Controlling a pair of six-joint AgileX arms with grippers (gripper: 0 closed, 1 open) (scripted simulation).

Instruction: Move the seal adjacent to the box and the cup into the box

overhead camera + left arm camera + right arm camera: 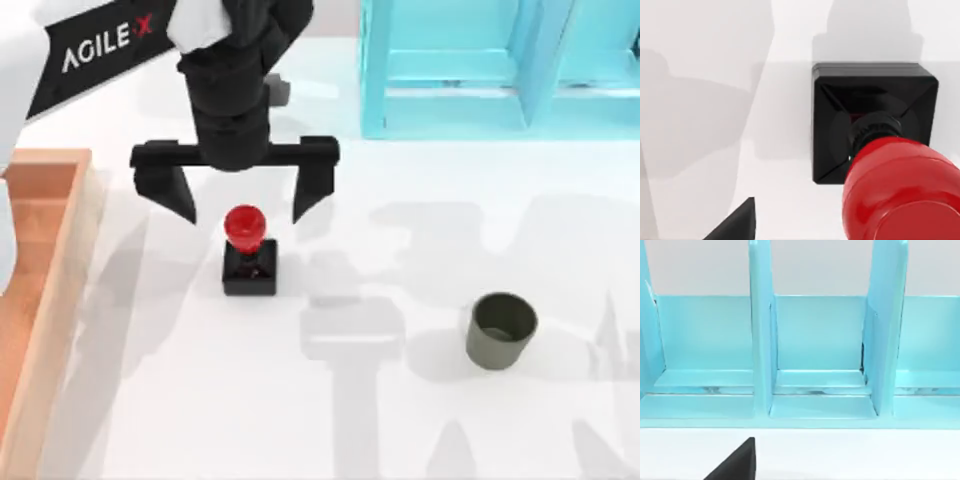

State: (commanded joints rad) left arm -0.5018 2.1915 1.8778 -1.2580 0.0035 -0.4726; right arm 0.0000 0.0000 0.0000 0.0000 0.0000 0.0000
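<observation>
While the left gripper [243,210] hangs with its jaws spread wide just above the seal [248,250], the step in hand looks like the grasp on the red knob. The seal stands upright on the surface toward its left side, well apart from the box [40,290] at the left edge. From the top view the knob sits between the two fingers, though a little nearer the camera than the line joining their tips. A good grasp, I judge, calls for settling lower and centring so both pads meet the glossy round knob at its widest part; closing high on the curve risks it squirting out or tipping the black base. The left wrist view shows the knob off to one side, so some correction seems due. The cup [501,328] waits near the right side, clear of this move. The right gripper's state I cannot tell; its camera faces the light-blue frame [815,355] at the far edge.
</observation>
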